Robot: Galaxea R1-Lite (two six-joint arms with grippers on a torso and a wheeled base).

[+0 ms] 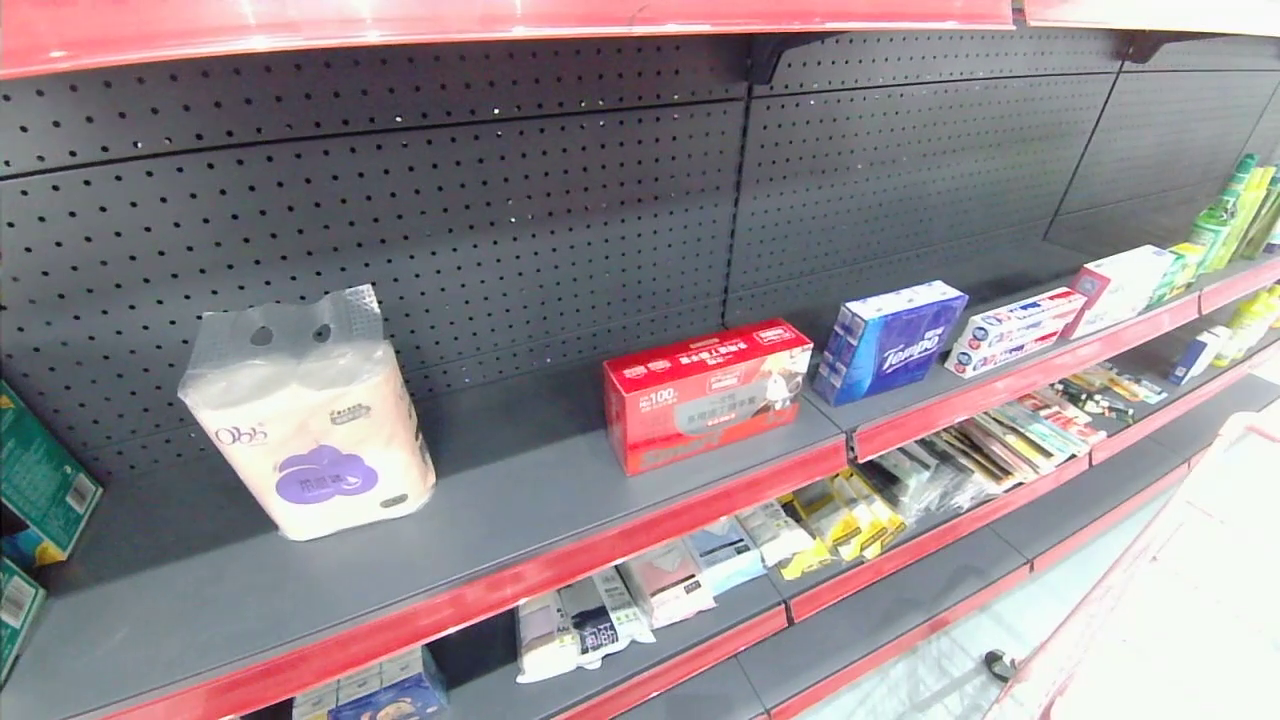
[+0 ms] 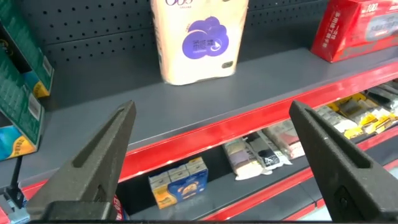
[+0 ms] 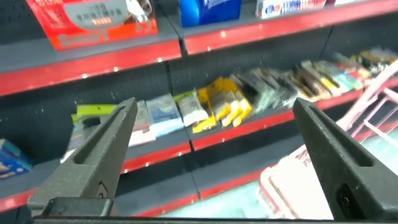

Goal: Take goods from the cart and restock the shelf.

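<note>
Grey fingers of the left gripper (image 2: 211, 111) stand wide apart, empty, facing the shelf (image 1: 560, 560) left of the red tissue box (image 1: 706, 393). The right gripper (image 3: 214, 107) gapes empty too, facing the tiers beneath that box. The cart (image 1: 1160, 600) sits nearer, right of the box. A toilet roll pack (image 1: 310, 420) stands left of the box, a blue tissue pack (image 1: 888, 340) just right of it, and toothpaste boxes (image 1: 1015, 330) farther right

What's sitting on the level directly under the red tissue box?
Flat soft packs in white, pink and pale blue lie below the red tissue box, with yellow packs beside them. The upper shelf board covers that level's back part.
</note>
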